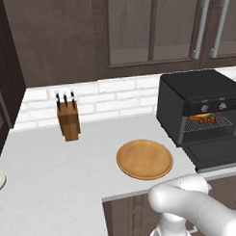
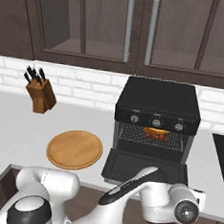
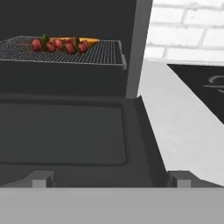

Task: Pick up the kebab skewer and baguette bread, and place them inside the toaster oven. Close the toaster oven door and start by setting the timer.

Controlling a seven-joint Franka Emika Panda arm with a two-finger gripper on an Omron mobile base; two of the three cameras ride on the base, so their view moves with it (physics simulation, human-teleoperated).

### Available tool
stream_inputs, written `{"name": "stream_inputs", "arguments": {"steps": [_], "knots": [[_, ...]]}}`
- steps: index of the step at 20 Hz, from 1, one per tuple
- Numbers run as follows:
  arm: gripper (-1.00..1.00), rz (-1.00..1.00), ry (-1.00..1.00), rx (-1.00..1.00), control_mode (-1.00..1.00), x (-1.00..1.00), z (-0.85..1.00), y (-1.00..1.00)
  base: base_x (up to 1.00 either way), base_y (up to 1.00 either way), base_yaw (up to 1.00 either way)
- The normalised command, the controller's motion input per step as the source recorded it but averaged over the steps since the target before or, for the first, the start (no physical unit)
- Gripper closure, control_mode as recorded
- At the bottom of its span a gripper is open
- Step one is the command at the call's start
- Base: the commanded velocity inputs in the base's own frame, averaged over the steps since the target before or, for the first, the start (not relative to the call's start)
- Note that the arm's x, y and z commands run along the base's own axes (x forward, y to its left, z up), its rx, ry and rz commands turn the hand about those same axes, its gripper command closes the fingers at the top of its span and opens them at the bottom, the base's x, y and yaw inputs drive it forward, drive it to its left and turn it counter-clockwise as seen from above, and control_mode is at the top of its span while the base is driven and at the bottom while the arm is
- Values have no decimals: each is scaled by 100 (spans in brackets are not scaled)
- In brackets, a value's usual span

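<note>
Left base view: I see the toaster oven on the counter, its door dropped flat, the kebab skewer and baguette bread on the rack; a round wooden board and a knife block lie to the left.

Right base view: skewer and bread inside the oven.

Hand view: I look over the open door at the skewer lying in front of the bread. My gripper's jaws are spread wide, holding nothing.

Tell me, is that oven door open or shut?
Open. The door lies flat in front of the oven, leaving the skewer and bread on the rack exposed.
</note>
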Motion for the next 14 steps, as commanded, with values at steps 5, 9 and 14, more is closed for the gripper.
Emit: {"name": "stream_inputs", "arguments": {"steps": [5, 9, 14], "knots": [[-100, 0, 12, 0, -100, -29, -5, 0, 0, 0, 0], [-100, 0, 13, 0, -100, -28, -12, 0, 0, 0, 0], [-100, 0, 6, 0, -100, -27, -26, 0, 0, 0, 0]]}}
